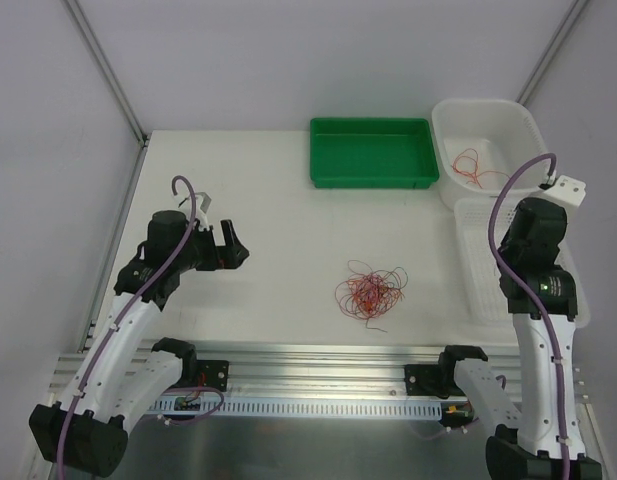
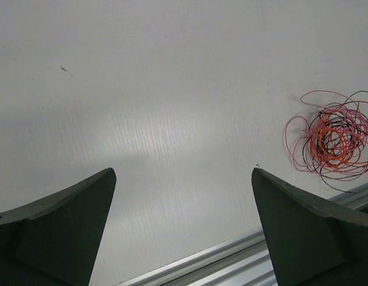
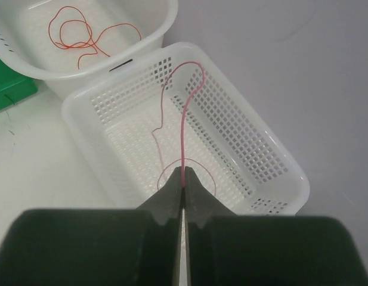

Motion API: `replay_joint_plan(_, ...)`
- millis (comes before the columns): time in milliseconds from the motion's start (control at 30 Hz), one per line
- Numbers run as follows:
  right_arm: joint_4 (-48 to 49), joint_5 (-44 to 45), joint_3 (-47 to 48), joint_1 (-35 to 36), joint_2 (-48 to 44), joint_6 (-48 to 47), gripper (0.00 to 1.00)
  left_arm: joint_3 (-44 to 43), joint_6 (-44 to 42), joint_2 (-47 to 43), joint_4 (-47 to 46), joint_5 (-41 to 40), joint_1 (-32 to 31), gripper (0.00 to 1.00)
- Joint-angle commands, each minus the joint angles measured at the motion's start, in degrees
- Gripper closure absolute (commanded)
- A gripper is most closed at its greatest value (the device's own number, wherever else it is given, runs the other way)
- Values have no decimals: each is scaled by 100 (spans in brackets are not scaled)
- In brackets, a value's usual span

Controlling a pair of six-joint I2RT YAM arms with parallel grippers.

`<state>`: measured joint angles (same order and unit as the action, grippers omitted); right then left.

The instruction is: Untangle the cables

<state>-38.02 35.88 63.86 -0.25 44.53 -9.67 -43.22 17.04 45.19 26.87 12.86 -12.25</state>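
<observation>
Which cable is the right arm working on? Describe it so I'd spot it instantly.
At the right edge of the table sits a white perforated basket, nearer than a smooth tub. Over that basket the right tool is shut on one pink-red cable bending in a hook. Unlike the tangled pile mid-table, it is a single, pinched strand.

Top external: high behind the arm bases (image 1: pixel 78 440), looking down over the whole table (image 1: pixel 268 200).
Left wrist: low and near the table; cable tangle (image 2: pixel 336 140) at frame right, shared with the top view's centre (image 1: pixel 371 290).
Right wrist: close above the perforated basket (image 3: pixel 255 149), shared with the top view's right edge (image 1: pixel 476 262).
</observation>
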Motion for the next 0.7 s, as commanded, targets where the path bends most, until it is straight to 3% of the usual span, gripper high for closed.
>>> replay_joint_plan(0,216,-353,22,-186,3,308,99,24,-25,121,-130,76,65,1)
replay_joint_plan(667,23,-687,452,-449,380,527,99,7,-95,385,-130,41,-128,1)
